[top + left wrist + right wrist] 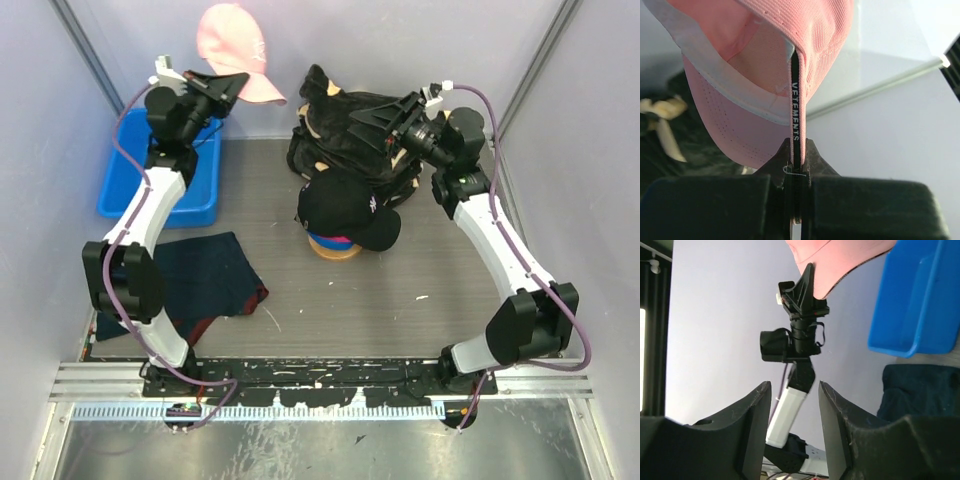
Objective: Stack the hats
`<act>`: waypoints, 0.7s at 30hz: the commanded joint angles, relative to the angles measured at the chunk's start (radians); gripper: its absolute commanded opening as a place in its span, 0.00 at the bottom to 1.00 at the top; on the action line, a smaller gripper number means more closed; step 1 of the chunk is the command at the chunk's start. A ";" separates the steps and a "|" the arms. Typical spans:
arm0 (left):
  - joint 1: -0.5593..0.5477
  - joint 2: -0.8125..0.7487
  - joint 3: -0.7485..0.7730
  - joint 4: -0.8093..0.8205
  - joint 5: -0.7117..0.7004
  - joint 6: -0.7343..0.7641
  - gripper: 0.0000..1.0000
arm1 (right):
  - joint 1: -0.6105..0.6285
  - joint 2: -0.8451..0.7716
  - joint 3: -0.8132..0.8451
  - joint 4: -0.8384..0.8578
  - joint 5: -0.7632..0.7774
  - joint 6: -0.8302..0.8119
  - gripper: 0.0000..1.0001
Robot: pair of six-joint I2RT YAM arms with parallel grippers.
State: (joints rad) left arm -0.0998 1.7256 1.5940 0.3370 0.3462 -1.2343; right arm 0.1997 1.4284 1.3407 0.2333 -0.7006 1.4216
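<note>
My left gripper [226,88] is shut on the light pink hat [233,42] and holds it high at the back left. In the left wrist view the jaws [799,146] pinch its black lettered strap, and the pink hat [765,65] hangs above them. At the table's middle the black hat with a white logo [345,205] tops a stack. Slivers of the blue hat [322,238] and the magenta hat [338,243] show under it. My right gripper [366,120] hovers open and holds nothing at the back right. Its fingers [794,390] point toward the left arm.
A black plush bundle with tan marks [335,135] lies behind the stack, under the right gripper. A blue bin [170,180] stands at the left under the left arm. A flat navy cloth [205,280] lies front left. The stack rests on a tan round base [335,252].
</note>
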 commanded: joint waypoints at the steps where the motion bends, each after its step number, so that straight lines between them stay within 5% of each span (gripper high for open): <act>1: -0.073 -0.081 -0.051 0.349 -0.005 -0.050 0.01 | 0.048 0.021 0.051 0.113 0.094 0.116 0.49; 10: -0.134 -0.153 -0.148 0.535 -0.085 -0.067 0.01 | 0.121 0.138 -0.026 0.413 0.174 0.437 0.49; 21: -0.187 -0.189 -0.196 0.541 -0.109 -0.041 0.01 | 0.179 0.227 0.086 0.448 0.273 0.425 0.49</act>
State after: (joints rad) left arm -0.2764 1.5650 1.4212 0.8185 0.2668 -1.2934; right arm 0.3542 1.6478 1.3449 0.5797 -0.4782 1.8362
